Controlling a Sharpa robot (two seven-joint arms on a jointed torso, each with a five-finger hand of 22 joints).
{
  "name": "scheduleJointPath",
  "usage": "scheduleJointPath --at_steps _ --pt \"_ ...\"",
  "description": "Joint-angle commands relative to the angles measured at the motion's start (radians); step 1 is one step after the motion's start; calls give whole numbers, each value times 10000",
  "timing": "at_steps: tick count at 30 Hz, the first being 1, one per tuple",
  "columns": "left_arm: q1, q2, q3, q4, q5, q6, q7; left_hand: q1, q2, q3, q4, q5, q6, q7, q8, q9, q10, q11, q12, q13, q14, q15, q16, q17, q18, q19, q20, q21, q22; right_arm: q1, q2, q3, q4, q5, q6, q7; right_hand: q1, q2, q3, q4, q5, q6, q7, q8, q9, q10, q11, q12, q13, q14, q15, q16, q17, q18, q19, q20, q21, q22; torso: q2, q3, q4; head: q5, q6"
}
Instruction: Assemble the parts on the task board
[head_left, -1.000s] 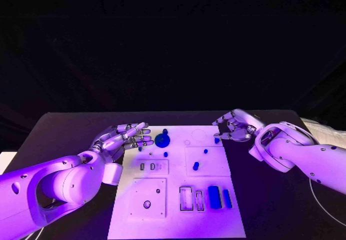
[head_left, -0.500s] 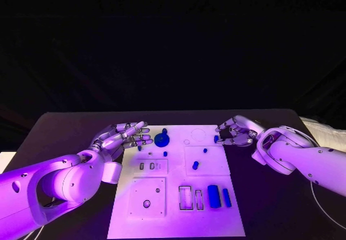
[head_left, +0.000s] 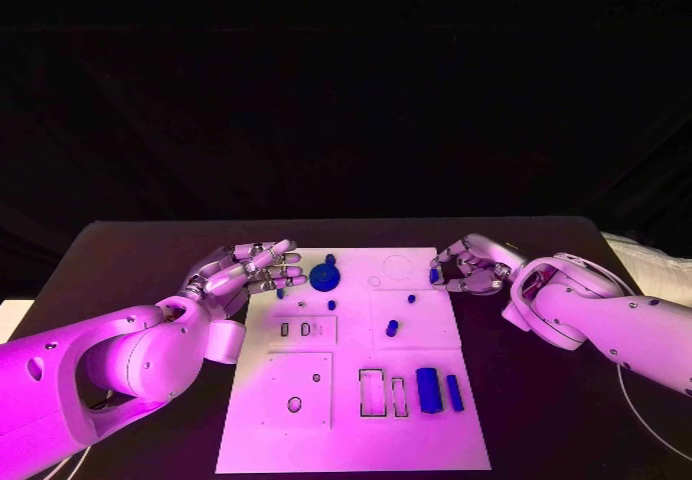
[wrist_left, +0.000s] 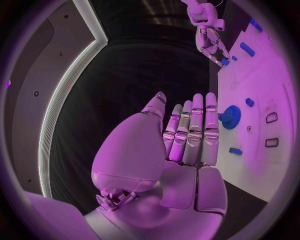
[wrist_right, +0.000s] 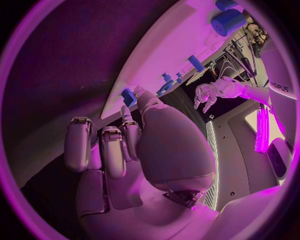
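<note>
While the white task board (head_left: 353, 400) lies on the black table (head_left: 130, 250), left hand (head_left: 245, 272) fingers spread, right hand (head_left: 469, 264) reaches for a blue part (head_left: 434, 275)

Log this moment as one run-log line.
left hand: open, at task board left edge | right hand: reaching for blue part at right edge

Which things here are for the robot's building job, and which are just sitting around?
For the job:
- task board
- blue gear
- small blue piece by the right hand
- blue cylinder
- blue bar
- left hand, open, holding nothing

Just there:
- black table
</note>
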Motion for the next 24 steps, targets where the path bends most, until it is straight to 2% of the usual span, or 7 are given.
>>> scheduleJointPath --at_steps 1,7,18,24 --pt "8 25 7 16 -48 204 118 -7 50 -11 -55 -48 47 25 6 2 45 12 -14 0 62 22 -50 17 120 75 3 -47 6 -27 73 -1 -62 -297 55 -167 15 138 94 1 -59 140 -20 81 17 134 25 67 1135 986 39 -5 2293 -127 10 -28 3 25 3 1 8 -13 -13" --pt "8 34 7 16 -48 204 105 -7 50 -11 -55 -48 47 25 6 2 45 12 -14 0 62 22 -50 17 120 75 3 -47 6 -40 204 -1 -176 -306 79 -201 10 303 230 -29 -114 382 -80 143 42 165 -20 118 1173 991 2 6 2319 -130 27 -51 15 49 -2 -3 5 -14 -38" --pt "8 37 7 28 -48 205 85 -23 48 -14 -61 -49 31 51 -9 -3 29 30 -32 -6 54 31 -64 24 116 75 5 -60 4 -48 323 -1 -289 -307 135 -216 84 655 613 -211 -472 1093 -321 327 116 225 -218 227 1259 1003 -160 28 2371 -142 72 -185 46 118 -5 -1 -4 -16 -81" --pt "8 33 7 28 -48 202 77 -23 48 -14 -61 -49 31 51 -9 -3 29 30 -32 -6 54 31 -64 24 116 75 5 -60 4 -49 342 1 -281 -302 -246 -190 163 860 844 -400 -585 1569 -519 507 200 261 -378 276 1300 1012 -298 44 2412 -151 106 -301 69 172 -8 0 -5 0 -101"
